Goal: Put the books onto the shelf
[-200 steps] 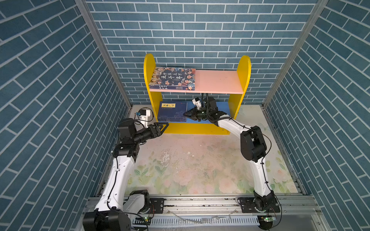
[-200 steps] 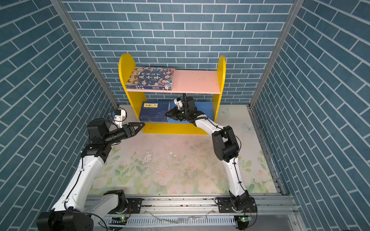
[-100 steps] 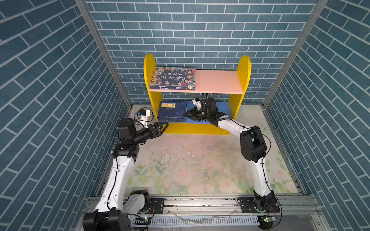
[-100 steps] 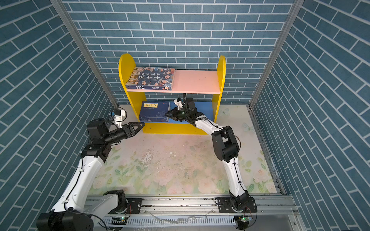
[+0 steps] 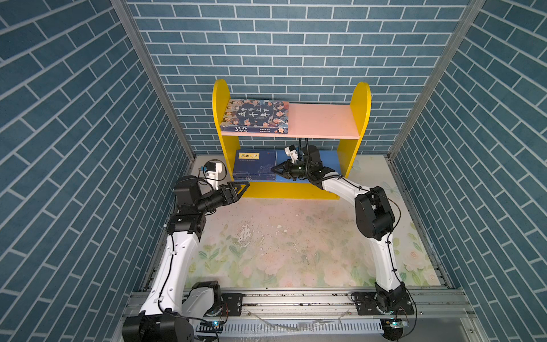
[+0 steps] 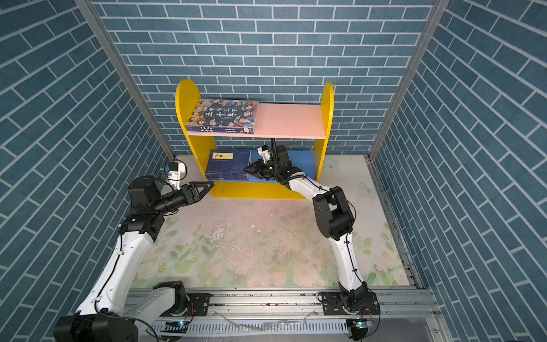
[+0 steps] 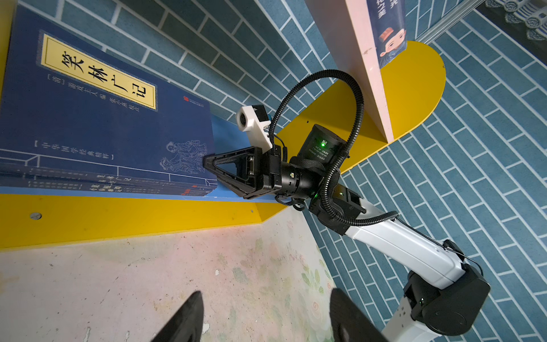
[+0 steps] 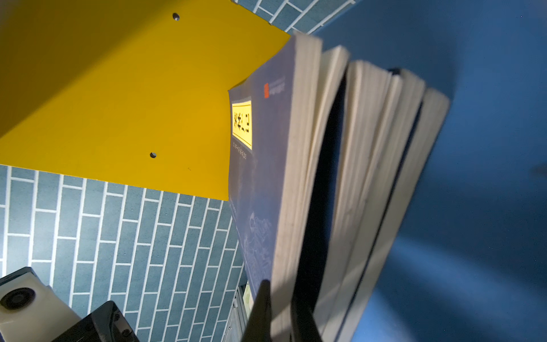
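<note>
Blue-green brick-patterned walls point(image 5: 296, 44) close in on three sides. Under my arms lies the desk point(image 5: 296, 237), its top a pale floral print, worn and flecked white in front of the shelf. The small two-tier shelf point(image 5: 359, 100) has yellow round-topped side panels, a pink upper board point(image 5: 322, 121) and a blue lower board point(image 5: 328, 158). It stands at the far edge of the desk against the back wall.

Every book I can see is on that shelf. The large paperback point(image 5: 256, 116), covered with cartoon faces and white Chinese characters, lies flat at the left end of the pink board; the board's right half is bare. Beneath it, at the left end of the blue board, the stack of thin navy-blue paperbacks point(image 5: 256, 165) lies flat with a yellow title label facing up, close against the left yellow panel.

My right gripper point(image 5: 273, 171) reaches in between the two boards from the shelf's right side and meets the stack's right edge. In the right wrist view its fingertips point(image 8: 260, 299) stand nearly together. They pinch the open edge of the top navy book point(image 8: 257, 177), and a dark gap shows between that book and the next one down.

My left gripper point(image 5: 243, 187) hovers over the desk just in front of the shelf's left front corner. Its jaws are apart with nothing between them, and in the left wrist view its two fingers point(image 7: 189, 314) are spread wide.
</note>
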You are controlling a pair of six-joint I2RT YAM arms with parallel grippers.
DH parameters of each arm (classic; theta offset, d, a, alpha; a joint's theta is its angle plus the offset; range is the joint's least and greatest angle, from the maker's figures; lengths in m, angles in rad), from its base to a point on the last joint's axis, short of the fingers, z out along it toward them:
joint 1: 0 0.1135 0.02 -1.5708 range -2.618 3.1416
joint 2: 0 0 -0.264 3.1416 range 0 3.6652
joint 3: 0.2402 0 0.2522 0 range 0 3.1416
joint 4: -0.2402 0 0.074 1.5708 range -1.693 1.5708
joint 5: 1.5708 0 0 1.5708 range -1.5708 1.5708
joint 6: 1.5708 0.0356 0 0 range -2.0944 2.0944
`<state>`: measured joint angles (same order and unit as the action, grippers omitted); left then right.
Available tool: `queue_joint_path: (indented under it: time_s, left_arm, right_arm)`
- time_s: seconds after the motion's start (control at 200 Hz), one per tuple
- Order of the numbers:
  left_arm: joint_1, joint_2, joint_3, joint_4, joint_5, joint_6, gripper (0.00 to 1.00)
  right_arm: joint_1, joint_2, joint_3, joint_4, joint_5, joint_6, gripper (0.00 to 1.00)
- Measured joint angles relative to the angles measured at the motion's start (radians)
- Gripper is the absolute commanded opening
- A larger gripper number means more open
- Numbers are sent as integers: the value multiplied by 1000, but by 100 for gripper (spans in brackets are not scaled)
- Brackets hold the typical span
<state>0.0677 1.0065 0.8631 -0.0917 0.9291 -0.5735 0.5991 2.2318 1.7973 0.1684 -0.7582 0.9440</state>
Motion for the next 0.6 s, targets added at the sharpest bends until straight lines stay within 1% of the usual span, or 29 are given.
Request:
queue_joint_path:
  time_s: [0.23,0.345,0.44,0.52,0.6]
  left_arm:
    - [0,-3,0,0,0,-3,69]
    - [0,-5,-8,8,0,-13,69]
    - [0,-6,-13,19,3,-24,69]
    - [0,-7,-13,24,4,-27,69]
    - [0,-8,-14,26,5,-30,69]
  right_arm:
    - [2,-6,-5,-1,6,0,4]
    - [3,-6,-5,-3,7,0,7]
    - [3,-7,-5,-4,8,0,7]
    - [3,-7,-5,-4,8,0,10]
    - [3,-7,-5,-5,10,1,16]
